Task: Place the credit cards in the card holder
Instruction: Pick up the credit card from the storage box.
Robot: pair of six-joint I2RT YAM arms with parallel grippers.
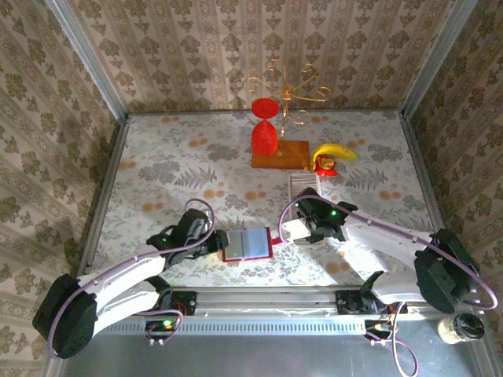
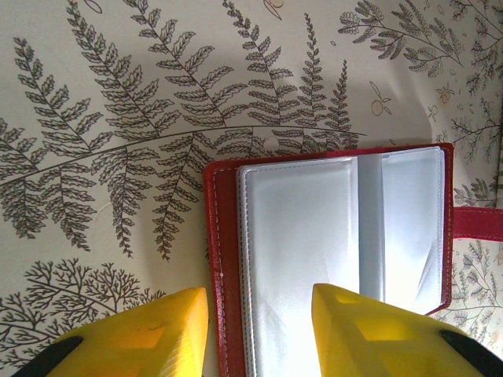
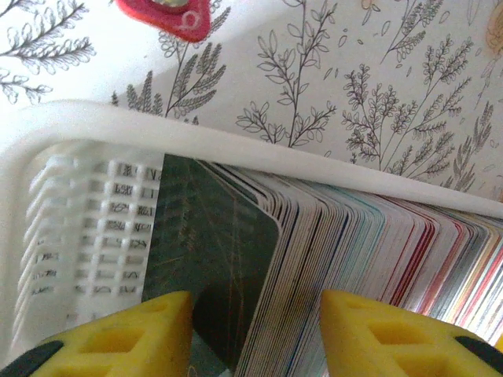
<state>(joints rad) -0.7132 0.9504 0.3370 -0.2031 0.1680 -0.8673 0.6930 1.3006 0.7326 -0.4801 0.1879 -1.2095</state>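
The right pincer (image 3: 255, 314) straddled thin, stiff, probably slick credit cards (image 3: 354, 243), clench unclear; 1 wanted pinching across its faces. The left pincer (image 2: 259, 302) gaped over the card holder (image 2: 299, 228).

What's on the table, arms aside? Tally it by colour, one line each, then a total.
Red: 3 (card holder, goblet glass, small piece by the banana)
Yellow: 1 (banana)
Brown: 1 (wooden board)
White: 1 (tray, its credit cards uncounted)
Gold: 1 (wire stand)
Total: 7
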